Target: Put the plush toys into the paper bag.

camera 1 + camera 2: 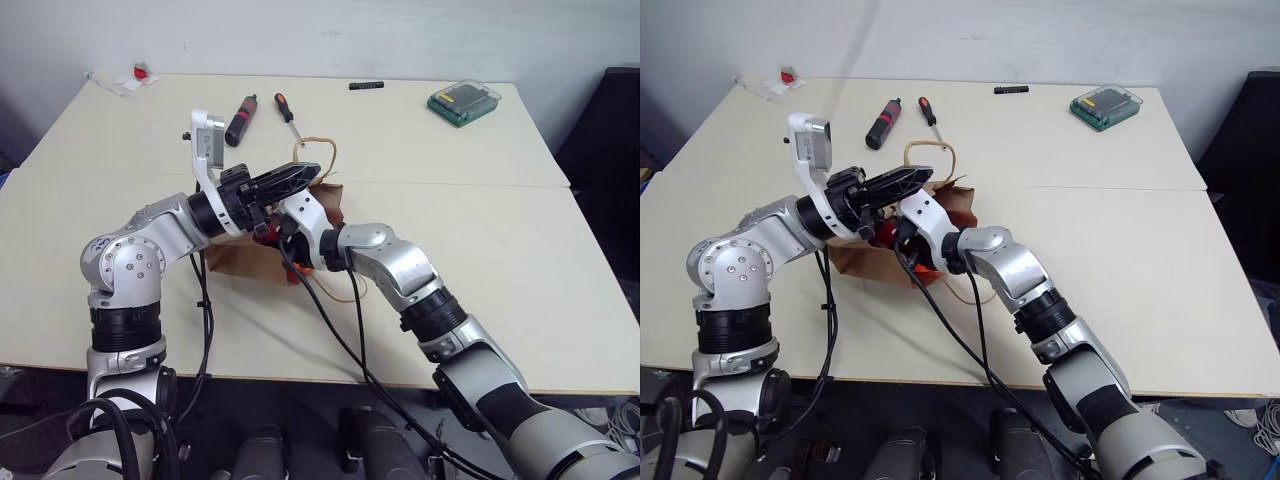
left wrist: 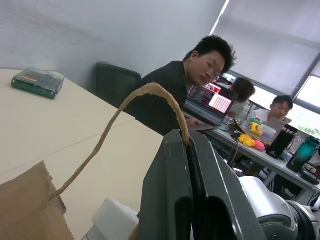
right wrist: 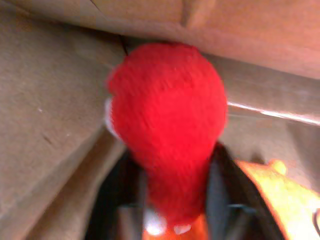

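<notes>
the left gripper is clamped shut on a cord handle of the paper bag, holding the bag's mouth up. just below it, the right gripper reaches into the bag; the red plush toy sits between its parted fingers, though whether they grip it i cannot tell. the orange plush toy lies just beside that gripper, inside the bag.
</notes>
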You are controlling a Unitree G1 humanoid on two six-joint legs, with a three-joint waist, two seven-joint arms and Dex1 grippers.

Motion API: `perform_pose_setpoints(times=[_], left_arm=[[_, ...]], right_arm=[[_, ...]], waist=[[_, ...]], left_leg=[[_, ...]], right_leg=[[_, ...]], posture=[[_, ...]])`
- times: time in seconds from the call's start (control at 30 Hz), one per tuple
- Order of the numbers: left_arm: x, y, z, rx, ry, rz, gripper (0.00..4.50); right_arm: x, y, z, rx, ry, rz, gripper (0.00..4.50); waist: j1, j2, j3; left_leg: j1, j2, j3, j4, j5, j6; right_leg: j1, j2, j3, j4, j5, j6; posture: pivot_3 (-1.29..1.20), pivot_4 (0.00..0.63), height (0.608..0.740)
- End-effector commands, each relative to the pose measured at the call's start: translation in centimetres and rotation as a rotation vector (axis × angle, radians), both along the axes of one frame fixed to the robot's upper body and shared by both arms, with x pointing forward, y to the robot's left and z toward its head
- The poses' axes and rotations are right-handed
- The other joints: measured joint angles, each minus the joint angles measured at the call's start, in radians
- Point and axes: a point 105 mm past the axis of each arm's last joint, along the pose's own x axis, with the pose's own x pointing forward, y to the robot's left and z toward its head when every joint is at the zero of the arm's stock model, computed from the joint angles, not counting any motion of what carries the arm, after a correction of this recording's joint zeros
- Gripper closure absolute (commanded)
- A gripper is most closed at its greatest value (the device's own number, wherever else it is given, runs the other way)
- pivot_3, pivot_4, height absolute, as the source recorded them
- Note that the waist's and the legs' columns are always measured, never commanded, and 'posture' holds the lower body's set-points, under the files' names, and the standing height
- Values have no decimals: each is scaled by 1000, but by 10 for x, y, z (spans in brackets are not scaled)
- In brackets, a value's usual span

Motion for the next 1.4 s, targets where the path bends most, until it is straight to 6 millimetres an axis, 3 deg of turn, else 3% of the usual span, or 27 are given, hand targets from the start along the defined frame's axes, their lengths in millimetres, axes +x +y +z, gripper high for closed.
perform_pose_setpoints(times=[0.03, 0.17, 0.33, 0.43, 0.57, 0.73, 0.93, 1.07, 1.17, 1.23, 1.4], left_arm=[[-1, 9, 9, -10, -47, 28, 4500], [1, 12, 10, -10, -50, 38, 4500], [1, 14, 12, -11, -55, 40, 4500], [-2, 14, 8, 12, -48, 24, 4500], [-5, 13, 3, 36, -39, 4, 4500], [-3, 12, 4, 42, -42, 4, 4500], [-2, 10, 5, 48, -53, -9, 4500], [-2, 9, 6, 49, -60, -1, 4500], [-3, 10, 5, 55, -61, -2, 4500], [-3, 10, 5, 57, -60, 1, 4500], [2, 16, 10, 53, -71, 30, 4500]], right_arm=[[-12, -13, 32, 89, -32, 40, 1595], [-27, -39, 47, 111, -45, 34, 285], [-47, -102, 55, 144, -9, -104, 285], [-64, -160, 28, 147, 155, -309, 285], [-76, -188, -10, 169, 345, -496, 285], [-63, -192, -45, 298, 532, -679, 285], [-38, -163, -48, 595, 750, -675, 285], [-29, -146, -55, 577, 788, -683, 285], [-27, -140, -49, 585, 764, -657, 916], [-27, -138, -44, 582, 730, -637, 1586], [-28, -148, -1, 694, 583, -550, 3394]], waist=[[2, 0, 0], [4, 0, 0], [6, 0, 0], [11, 0, 0], [6, 0, 0], [0, 0, 0], [3, 0, 0], [2, 0, 0], [2, 0, 0], [0, 0, 0], [2, 1, 0]], left_leg=[[0, 0, 0, 0, 0, 0], [0, 0, -1, 0, 0, 0], [-1, 0, -2, 0, 0, 0], [-1, 0, -3, -1, 0, 0], [0, -1, -1, -1, 0, 0], [3, 0, -1, -2, 1, -2], [2, 0, -1, -2, 2, -2], [2, 0, -1, -2, 1, -2], [2, 0, -1, -2, 1, -2], [2, 0, -1, -3, 1, -2], [1, 0, -1, -3, 1, -2]], right_leg=[[0, 0, 0, 0, 0, 0], [0, -1, -1, 0, 0, 0], [0, -1, -2, -1, 0, 0], [1, -1, -3, -1, 0, 0], [1, -1, -1, -1, 0, 0], [1, 1, 1, 2, -1, -1], [1, 1, 0, 2, -1, -1], [1, 1, 0, 1, -1, -2], [1, 1, 0, 1, -1, -2], [1, 1, 0, 1, -1, -2], [0, 1, 0, 1, -1, -2]], posture=[[0, 150, 740], [0, 150, 740], [0, 150, 740], [0, 150, 740], [0, 150, 740], [0, 150, 740], [0, 150, 740], [0, 150, 740], [0, 150, 740], [0, 150, 740], [0, 150, 740]])
